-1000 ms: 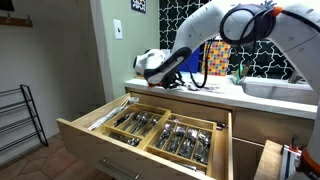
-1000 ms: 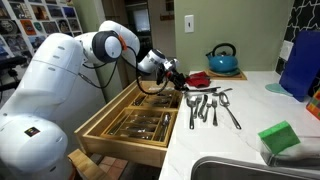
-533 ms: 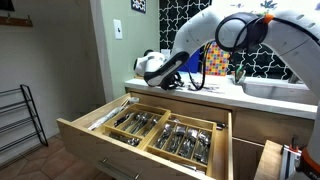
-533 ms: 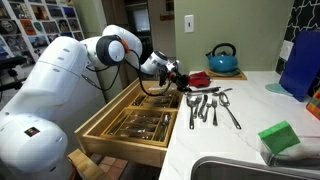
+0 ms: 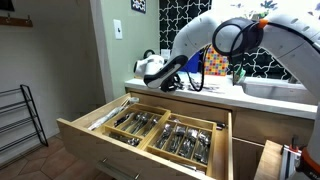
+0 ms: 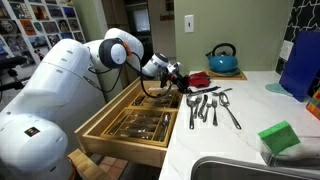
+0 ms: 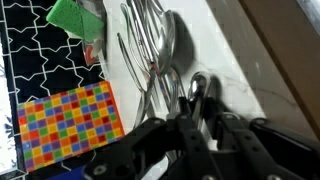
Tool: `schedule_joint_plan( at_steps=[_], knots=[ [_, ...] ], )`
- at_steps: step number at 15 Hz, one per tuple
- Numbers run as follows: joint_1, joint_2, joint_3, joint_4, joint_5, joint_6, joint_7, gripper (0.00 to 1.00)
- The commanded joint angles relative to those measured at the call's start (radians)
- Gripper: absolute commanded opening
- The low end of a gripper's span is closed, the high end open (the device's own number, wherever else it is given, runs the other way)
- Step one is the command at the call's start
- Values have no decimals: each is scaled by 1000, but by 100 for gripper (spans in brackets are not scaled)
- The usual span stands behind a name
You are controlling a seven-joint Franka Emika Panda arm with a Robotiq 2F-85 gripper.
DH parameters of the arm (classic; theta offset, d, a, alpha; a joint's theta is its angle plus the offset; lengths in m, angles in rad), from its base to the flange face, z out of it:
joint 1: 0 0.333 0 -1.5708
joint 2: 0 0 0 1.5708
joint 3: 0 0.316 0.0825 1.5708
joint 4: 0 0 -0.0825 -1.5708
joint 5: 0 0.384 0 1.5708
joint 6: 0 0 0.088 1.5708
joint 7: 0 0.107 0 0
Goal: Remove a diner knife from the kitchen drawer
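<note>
Hovering hand (image 6: 178, 73) at counter (image 6: 215, 135) edge; kitchen drawer (image 6: 118, 146) below, seemingly apart.

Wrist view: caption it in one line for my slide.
Jaws over silver cutlery spread on the white counter, beside a multicoloured checked mat and a green sponge.

Drawer (image 5: 95, 135): light wood, matt. Trays (image 5: 150, 128): same pale wood. Tray cutlery (image 5: 182, 140): silver metal, shiny. Counter (image 6: 235, 140): white, smooth, slight sheen. Counter cutlery (image 6: 208, 106): polished metal, mirror glints in wrist view. Arm (image 6: 50, 85): white glossy plastic shells. Gripper (image 6: 178, 76): black, matt. Kettle (image 6: 223, 60), 1 o'clock: teal, glossy. Sponge (image 6: 279, 137), 4 o'clock: green, rough-looking. Mat (image 7: 65, 130), 8 o'clock in wrist view: multicoloured squares, matt, material unclear.
</note>
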Motion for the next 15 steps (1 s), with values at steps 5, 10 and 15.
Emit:
schedule_joint_plan(
  at_steps=[5,10,15],
  knots=[
    [4,23,-8,43,0,16,-21,66],
    [22,-28,12,24,14,27,-31,100],
    [70,-174,59,-50,85,-59,-53,100]
  ],
)
